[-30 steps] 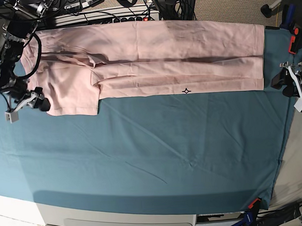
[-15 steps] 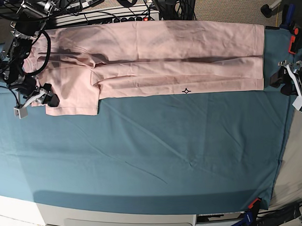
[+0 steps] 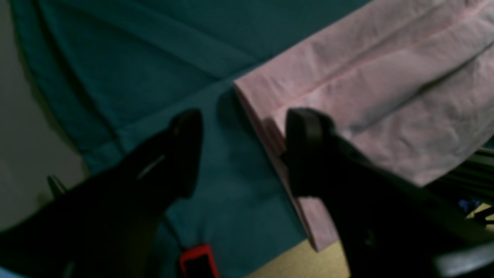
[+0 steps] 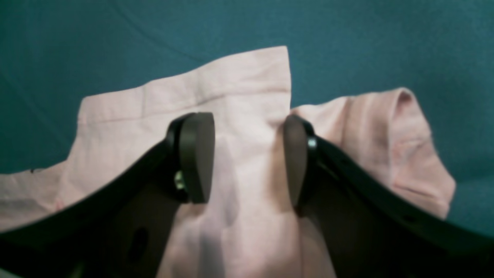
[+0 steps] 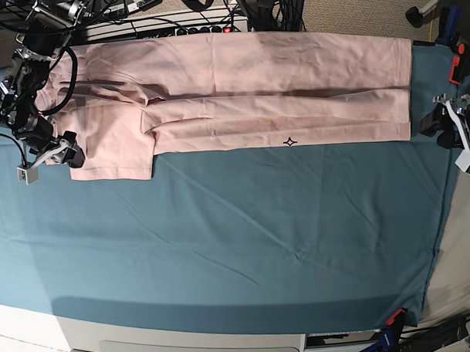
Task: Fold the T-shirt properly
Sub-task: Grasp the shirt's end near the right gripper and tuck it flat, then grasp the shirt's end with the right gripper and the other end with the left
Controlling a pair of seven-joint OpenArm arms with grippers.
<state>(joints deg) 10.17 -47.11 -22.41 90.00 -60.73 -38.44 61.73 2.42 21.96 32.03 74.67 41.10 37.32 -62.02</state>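
Observation:
The pale pink T-shirt lies plain side up as a long folded band along the table's far edge, with one sleeve spread at the left end. My right gripper hovers at that sleeve's outer edge. In the right wrist view the right gripper is open, with the pink sleeve lying under and between its fingers. My left gripper is at the shirt's right end. In the left wrist view the left gripper is open, one fingertip over the T-shirt's hem, the other over the cloth.
A teal table cloth covers the table. Red clamps pin it at the right side. A power strip and cables sit behind the shirt. A small black star mark shows on the shirt's near edge.
My right gripper has moved down a little, closer to the sleeve edge. My left gripper has edged slightly toward the shirt's hem. Both stay open.

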